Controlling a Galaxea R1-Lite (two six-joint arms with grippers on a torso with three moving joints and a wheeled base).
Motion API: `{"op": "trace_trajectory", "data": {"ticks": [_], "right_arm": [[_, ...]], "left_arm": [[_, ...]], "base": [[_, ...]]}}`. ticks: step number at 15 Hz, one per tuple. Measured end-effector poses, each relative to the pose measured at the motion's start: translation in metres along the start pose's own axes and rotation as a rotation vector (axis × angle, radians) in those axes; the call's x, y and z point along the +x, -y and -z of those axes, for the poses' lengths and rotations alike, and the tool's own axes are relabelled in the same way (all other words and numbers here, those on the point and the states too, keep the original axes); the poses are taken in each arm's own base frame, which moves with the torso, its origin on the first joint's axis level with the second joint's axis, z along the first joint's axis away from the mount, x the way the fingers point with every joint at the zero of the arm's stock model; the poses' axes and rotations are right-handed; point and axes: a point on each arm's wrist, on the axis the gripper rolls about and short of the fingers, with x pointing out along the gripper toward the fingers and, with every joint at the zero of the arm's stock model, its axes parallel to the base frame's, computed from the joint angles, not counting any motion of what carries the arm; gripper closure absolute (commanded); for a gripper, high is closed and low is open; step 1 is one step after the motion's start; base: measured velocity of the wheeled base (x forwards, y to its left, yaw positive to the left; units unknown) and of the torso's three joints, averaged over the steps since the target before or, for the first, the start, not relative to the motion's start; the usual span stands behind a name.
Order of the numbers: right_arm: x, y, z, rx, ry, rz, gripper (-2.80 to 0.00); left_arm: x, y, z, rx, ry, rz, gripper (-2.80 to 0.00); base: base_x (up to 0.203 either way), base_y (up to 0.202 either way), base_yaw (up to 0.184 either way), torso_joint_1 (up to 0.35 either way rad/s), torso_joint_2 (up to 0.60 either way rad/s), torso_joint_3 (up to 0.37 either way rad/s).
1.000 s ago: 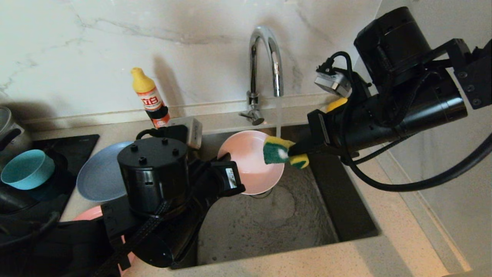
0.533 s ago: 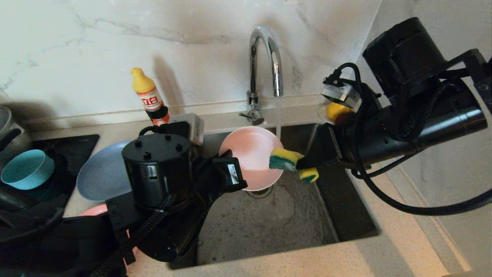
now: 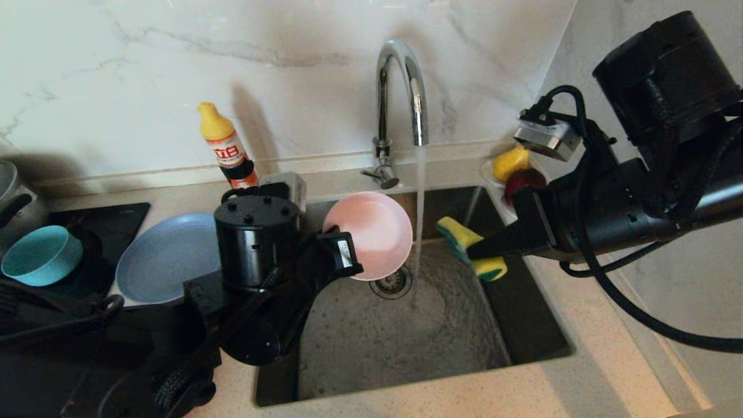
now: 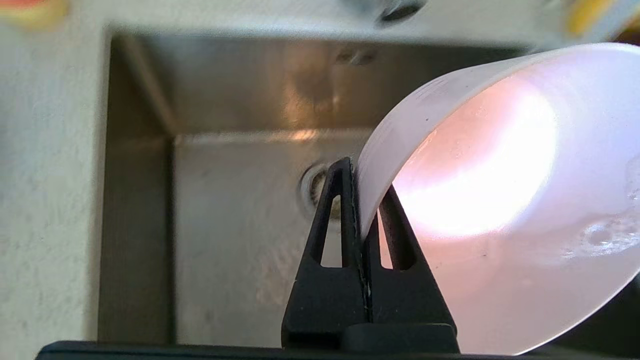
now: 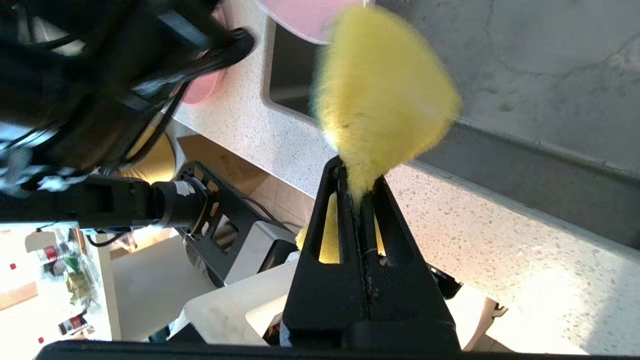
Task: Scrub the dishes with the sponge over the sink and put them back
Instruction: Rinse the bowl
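My left gripper (image 3: 343,254) (image 4: 358,200) is shut on the rim of the pale pink bowl (image 3: 371,232) (image 4: 500,200). It holds the bowl tilted over the sink (image 3: 371,348), its hollow facing right. My right gripper (image 3: 475,253) (image 5: 358,185) is shut on the yellow-green sponge (image 3: 469,248) (image 5: 380,90) near the sink's right wall, apart from the bowl. The grey-blue plate (image 3: 165,255) lies on the counter left of the sink. The teal bowl (image 3: 40,255) sits further left. A pink plate (image 5: 202,87) shows under my left arm.
Water (image 3: 419,203) runs from the chrome faucet (image 3: 400,87) down beside the bowl into the sink just right of the drain (image 3: 392,283). A dish soap bottle (image 3: 229,148) stands behind my left arm. A fruit dish with a pear (image 3: 511,162) sits at the sink's back right corner. A pot (image 3: 11,197) stands far left.
My right gripper has drawn the sponge off the bowl and moved it right, toward the sink wall. My left arm has shifted the bowl slightly left, out of the water stream.
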Motion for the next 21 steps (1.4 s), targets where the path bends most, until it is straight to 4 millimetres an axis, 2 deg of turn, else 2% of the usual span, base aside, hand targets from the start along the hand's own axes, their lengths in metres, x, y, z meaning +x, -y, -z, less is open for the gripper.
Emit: {"op": "trace_trajectory", "data": {"ticks": [4, 8, 11, 17, 21], "right_arm": [[-0.014, 0.002, 0.002, 0.004, 0.028, 0.004, 0.0], [-0.02, 0.006, 0.012, 0.007, 0.022, 0.014, 0.0], [-0.025, 0.006, 0.015, 0.005, 0.029, 0.011, 0.0], [-0.029, 0.007, 0.018, 0.014, 0.035, 0.015, 0.0], [-0.026, 0.011, 0.017, 0.024, 0.028, 0.025, 0.0]], "left_arm": [[0.018, 0.0, 0.011, -0.036, -0.167, -0.015, 0.0], [0.03, 0.013, -0.001, -0.142, -0.362, 0.038, 0.0], [0.046, 0.026, -0.014, -0.239, -0.441, 0.044, 0.0], [0.093, 0.042, 0.003, -0.328, -0.484, -0.013, 0.0], [0.123, 0.039, 0.018, -0.364, -0.491, -0.062, 0.0]], "base": [[0.0, 0.0, 0.0, 0.0, 0.0, 0.0], [0.0, 0.0, 0.0, 0.0, 0.0, 0.0], [0.0, 0.0, 0.0, 0.0, 0.0, 0.0], [0.0, 0.0, 0.0, 0.0, 0.0, 0.0], [0.0, 0.0, 0.0, 0.0, 0.0, 0.0]]}}
